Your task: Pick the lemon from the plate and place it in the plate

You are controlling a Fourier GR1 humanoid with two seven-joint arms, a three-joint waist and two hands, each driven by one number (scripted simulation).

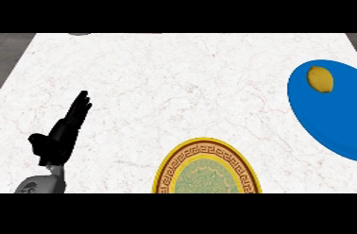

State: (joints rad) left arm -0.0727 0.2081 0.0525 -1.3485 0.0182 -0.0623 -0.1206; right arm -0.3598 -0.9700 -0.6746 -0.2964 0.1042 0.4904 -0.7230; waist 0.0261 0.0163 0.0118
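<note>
A yellow lemon [320,79] lies on the far part of a blue plate [327,120] at the right edge of the counter. A second plate [206,148] with a gold patterned rim and a green centre sits at the bottom middle, partly cut off by the view's lower edge. My left hand [61,134] rests open at the lower left, fingers straight and pointing away, far from both plates. My right hand does not show.
The white marble counter [174,77] spreads between the hand and the plates. A dark floor strip shows at the far left edge, and a small grey object [80,34] peeks in at the top left.
</note>
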